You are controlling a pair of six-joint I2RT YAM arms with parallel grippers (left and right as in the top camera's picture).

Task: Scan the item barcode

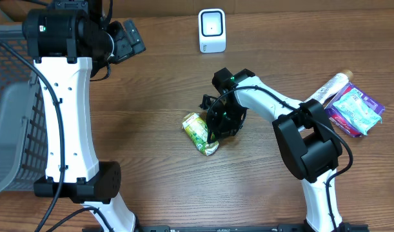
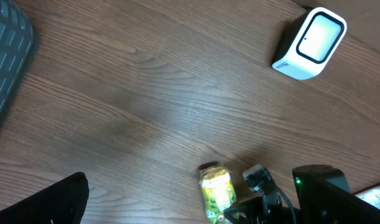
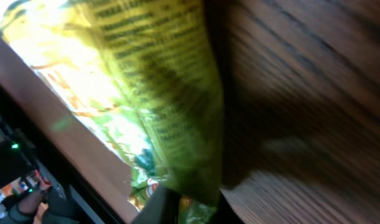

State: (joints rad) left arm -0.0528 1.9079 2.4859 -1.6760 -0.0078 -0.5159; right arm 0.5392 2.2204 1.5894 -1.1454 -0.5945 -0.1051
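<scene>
The item, a crumpled yellow-green snack packet point(image 1: 198, 131), lies on the wooden table near the middle. My right gripper point(image 1: 214, 134) is down at the packet's right end and is shut on its edge. In the right wrist view the packet point(image 3: 146, 81) fills most of the picture, and its lower end is pinched in my gripper point(image 3: 199, 208). No barcode shows. The white scanner point(image 1: 211, 30) stands upright at the back of the table. My left gripper point(image 1: 133, 37) hangs open and empty at the back left. Its camera sees the scanner point(image 2: 311, 43) and the packet point(image 2: 217, 193).
A grey wire basket point(image 1: 9, 129) fills the left edge of the table. At the right edge lie a purple-and-blue packet point(image 1: 356, 111) and a pale tube point(image 1: 332, 87). Two dark left fingers show at the bottom of the left wrist view.
</scene>
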